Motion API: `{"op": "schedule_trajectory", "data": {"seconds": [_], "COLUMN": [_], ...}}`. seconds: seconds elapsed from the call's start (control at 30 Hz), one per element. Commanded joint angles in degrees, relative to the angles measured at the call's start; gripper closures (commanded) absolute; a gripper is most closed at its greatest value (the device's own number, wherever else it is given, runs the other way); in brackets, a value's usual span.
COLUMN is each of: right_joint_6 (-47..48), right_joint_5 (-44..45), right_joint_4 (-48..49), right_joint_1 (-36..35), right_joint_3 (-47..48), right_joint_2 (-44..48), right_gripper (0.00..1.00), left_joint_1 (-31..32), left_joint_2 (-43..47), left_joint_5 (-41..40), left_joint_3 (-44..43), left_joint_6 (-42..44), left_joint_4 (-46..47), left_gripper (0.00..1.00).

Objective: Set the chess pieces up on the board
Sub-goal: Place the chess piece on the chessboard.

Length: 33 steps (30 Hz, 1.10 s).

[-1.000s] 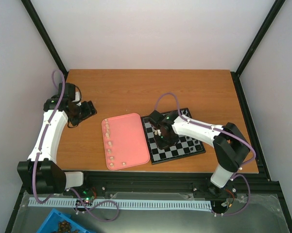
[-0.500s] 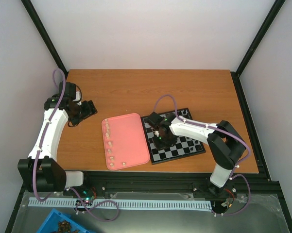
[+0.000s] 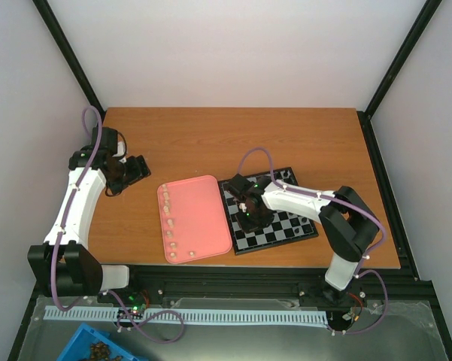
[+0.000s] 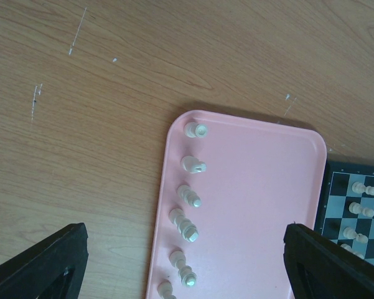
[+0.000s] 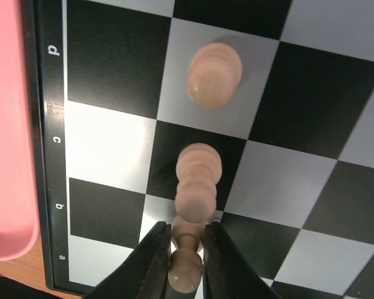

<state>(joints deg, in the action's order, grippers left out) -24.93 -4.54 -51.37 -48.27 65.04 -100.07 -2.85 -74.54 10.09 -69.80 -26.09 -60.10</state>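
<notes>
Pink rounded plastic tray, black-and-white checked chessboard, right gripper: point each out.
Pink rounded tray (image 3: 204, 216), top external view, bare floor.
Black-and-white checked chessboard (image 3: 280, 232), top external view, near squares.
Right gripper (image 5: 187, 244), right wrist view, between fingertips pinching a cream pawn (image 5: 185, 272).

Overhead top view, wrist views downward, sharing board

Cropped edges, tiny pieces

From above, the chess pieces are specks of unreadable kind, and the right gripper covers part of the board. The left wrist view cuts the tray off at the bottom and the board at the right. The right wrist view shows the piece between the fingers, and it is unclear whether they touch it.
</notes>
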Motion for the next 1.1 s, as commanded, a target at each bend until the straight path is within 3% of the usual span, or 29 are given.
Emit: {"op": "schedule_trajectory", "data": {"seconds": [0.0, 0.53, 0.63, 0.77, 1.07], "right_joint_6": [-0.1, 0.6, -0.1, -0.8, -1.8], "right_joint_5": [-0.6, -3.0, -0.8, 4.5, 5.2], "right_joint_4": [1.2, 0.8, -0.3, -2.4, -2.1], "right_joint_1": [-0.4, -2.4, -2.6, -2.6, -2.6], "right_joint_3": [-1.1, 0.8, 0.8, 0.8, 1.0], "right_joint_2": [-1.2, -1.1, -0.8, 0.2, -0.6], "right_gripper": [0.8, 0.75, 0.74, 0.66, 0.67], "left_joint_1": [-0.2, -0.2, -0.2, -0.2, -0.2], "left_joint_2": [-0.1, 0.6, 0.7, 0.7, 1.2], "left_joint_5": [-0.2, 0.0, 0.0, 0.3, 0.5], "left_joint_3": [-2.1, -1.4, -1.4, -1.3, -0.7], "left_joint_6": [1.0, 1.0, 1.0, 1.0, 0.9], "left_joint_4": [0.3, 0.3, 0.4, 0.5, 0.7], "left_gripper": [0.12, 0.12, 0.12, 0.12, 0.12]}}
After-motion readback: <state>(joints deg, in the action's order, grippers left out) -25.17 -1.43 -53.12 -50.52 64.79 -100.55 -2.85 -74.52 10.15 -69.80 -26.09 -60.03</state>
